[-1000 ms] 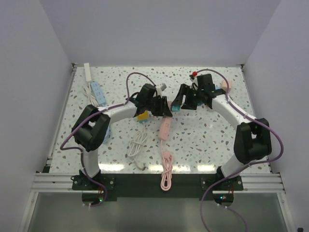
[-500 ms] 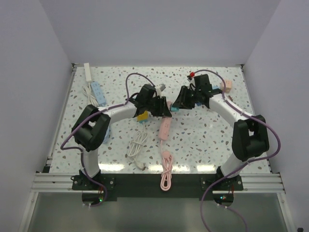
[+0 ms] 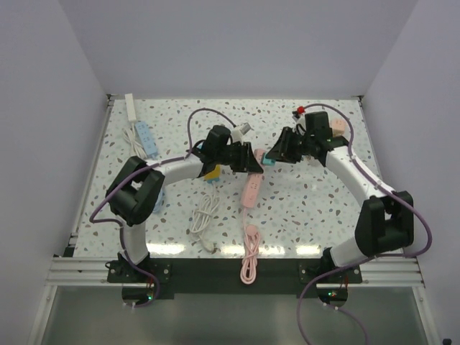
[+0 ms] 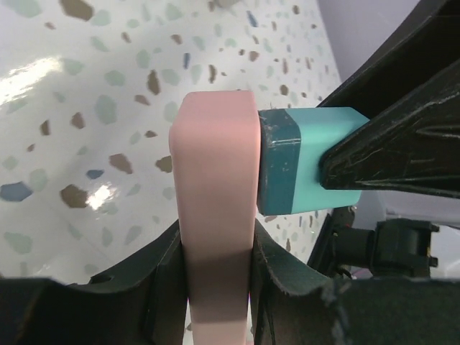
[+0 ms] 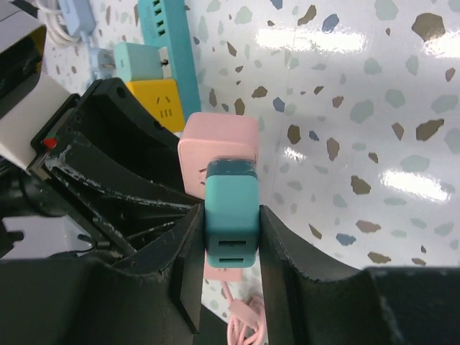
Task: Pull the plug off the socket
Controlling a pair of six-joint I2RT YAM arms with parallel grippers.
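Observation:
The pink socket strip (image 3: 251,188) lies mid-table with its far end lifted, and my left gripper (image 3: 246,159) is shut on that end. In the left wrist view the socket (image 4: 215,180) stands between my black fingers (image 4: 154,277). The teal plug (image 4: 309,162) sits with its dark base flush against the socket's right face. My right gripper (image 5: 231,237) is shut on the plug (image 5: 231,208), one finger on each side, with the pink socket (image 5: 219,136) just behind it. From above, the plug (image 3: 267,159) shows between the two grippers.
A yellow adapter (image 5: 164,108) and a teal power strip (image 5: 169,43) lie behind the left gripper. A blue strip (image 3: 144,138) and a white strip (image 3: 131,106) sit far left. A coiled white cable (image 3: 205,215) and the pink cable coil (image 3: 249,255) lie near the front edge.
My right gripper has shut on the teal plug. Both grippers and the socket's lifted end have shifted a little to the right.

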